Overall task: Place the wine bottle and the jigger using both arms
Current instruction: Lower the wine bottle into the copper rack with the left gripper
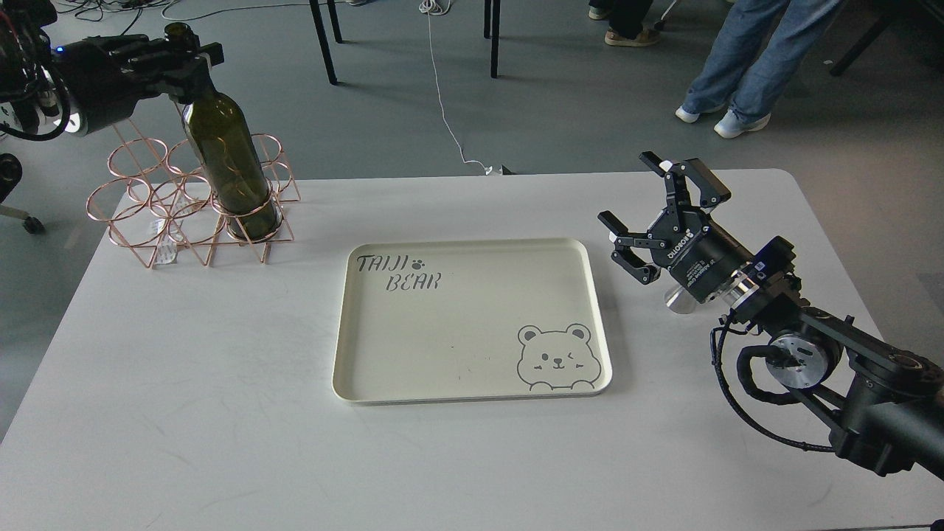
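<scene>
The dark olive-green wine bottle [225,158] stands tilted in a front ring of the copper wire rack [158,214] at the table's back left. My left gripper [181,55] is shut on the bottle's neck just below the mouth. My right gripper [653,214] is open and empty, held above the table right of the tray. Only the silver base of the jigger [677,299] shows, on the table just under and behind the right gripper's body; the rest is hidden.
A cream tray [472,369] with "TAIJI BEAR" lettering and a bear drawing lies at the table's middle. People's legs [745,59] and chair legs [324,37] stand on the floor beyond the table's far edge.
</scene>
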Controlling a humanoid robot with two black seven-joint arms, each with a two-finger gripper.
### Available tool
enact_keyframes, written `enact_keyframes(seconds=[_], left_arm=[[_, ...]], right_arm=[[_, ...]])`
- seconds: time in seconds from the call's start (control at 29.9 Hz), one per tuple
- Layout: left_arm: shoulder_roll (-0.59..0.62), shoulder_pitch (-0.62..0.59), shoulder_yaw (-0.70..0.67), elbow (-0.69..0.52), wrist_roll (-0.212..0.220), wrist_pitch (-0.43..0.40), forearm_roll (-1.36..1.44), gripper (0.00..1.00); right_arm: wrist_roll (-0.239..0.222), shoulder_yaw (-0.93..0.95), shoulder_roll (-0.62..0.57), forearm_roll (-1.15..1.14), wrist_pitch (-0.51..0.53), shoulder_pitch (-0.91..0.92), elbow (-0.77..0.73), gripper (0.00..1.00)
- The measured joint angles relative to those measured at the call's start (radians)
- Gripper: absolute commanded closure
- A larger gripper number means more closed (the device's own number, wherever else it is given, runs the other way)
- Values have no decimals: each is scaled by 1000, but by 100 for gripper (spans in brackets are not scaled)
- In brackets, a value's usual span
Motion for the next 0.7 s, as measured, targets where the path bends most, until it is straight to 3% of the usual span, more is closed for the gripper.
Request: enact_keyframes(seconds=[0.2,0.33,0.47,0.7], left_arm=[[0,23,0,0,0,6,0,76],[0,24,0,0,0,7,0,57],[0,24,0,0,-1,7,-1,51],[0,24,-1,1,-1,7,-1,17]], right_arm=[[0,2,0,0,0,-2,0,1],[0,2,3,0,0,-3,0,1],[0,2,4,0,0,-3,0,1],[0,2,5,0,0,-3,0,1]])
